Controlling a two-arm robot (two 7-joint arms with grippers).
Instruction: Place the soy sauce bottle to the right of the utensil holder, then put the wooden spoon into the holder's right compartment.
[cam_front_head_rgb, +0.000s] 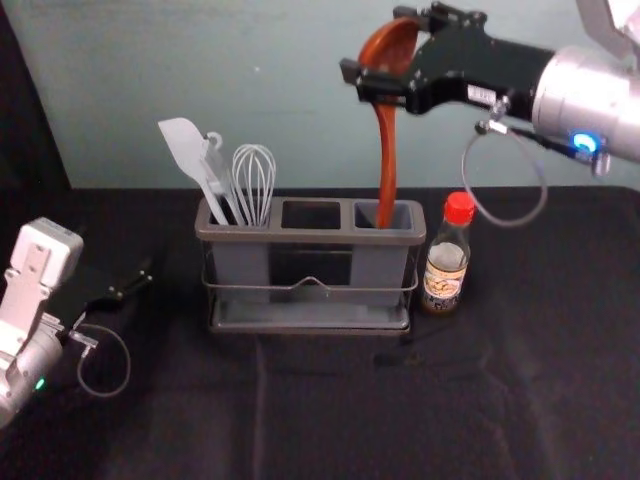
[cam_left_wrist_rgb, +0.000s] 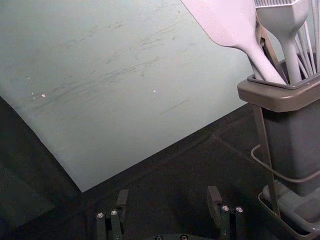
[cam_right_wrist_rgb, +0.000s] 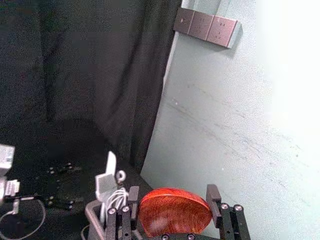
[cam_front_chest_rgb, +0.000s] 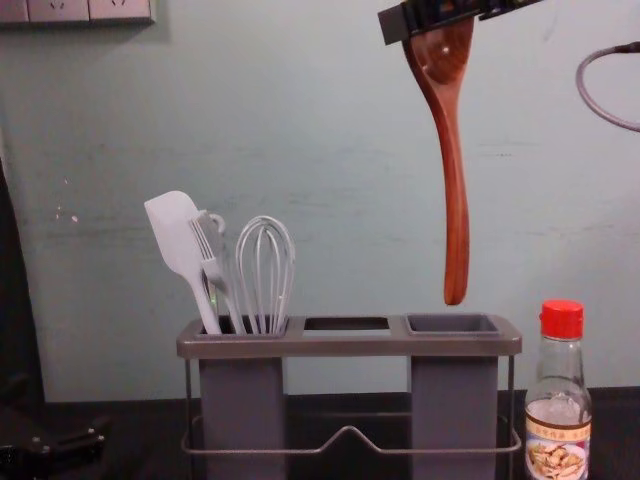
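Observation:
My right gripper (cam_front_head_rgb: 378, 42) is shut on the bowl of the wooden spoon (cam_front_head_rgb: 388, 140), high over the utensil holder (cam_front_head_rgb: 310, 237). In the right wrist view the bowl (cam_right_wrist_rgb: 175, 215) sits between the fingers of the right gripper (cam_right_wrist_rgb: 173, 200). The chest view has the spoon (cam_front_chest_rgb: 455, 190) hanging handle-down, its tip just above the right compartment (cam_front_chest_rgb: 453, 324). The soy sauce bottle (cam_front_head_rgb: 447, 255) stands upright beside the holder's right end. At the left, low over the table, is my left gripper (cam_front_head_rgb: 138, 283); the left wrist view shows this gripper (cam_left_wrist_rgb: 168, 200) open and holding nothing.
A white spatula (cam_front_chest_rgb: 175, 235), a fork-like utensil and a whisk (cam_front_chest_rgb: 265, 270) stand in the holder's left compartment. Behind the black-covered table (cam_front_head_rgb: 330, 410) rises a pale wall (cam_front_head_rgb: 250, 90). Wall sockets (cam_right_wrist_rgb: 206, 26) and a dark curtain (cam_right_wrist_rgb: 100, 65) are in the right wrist view.

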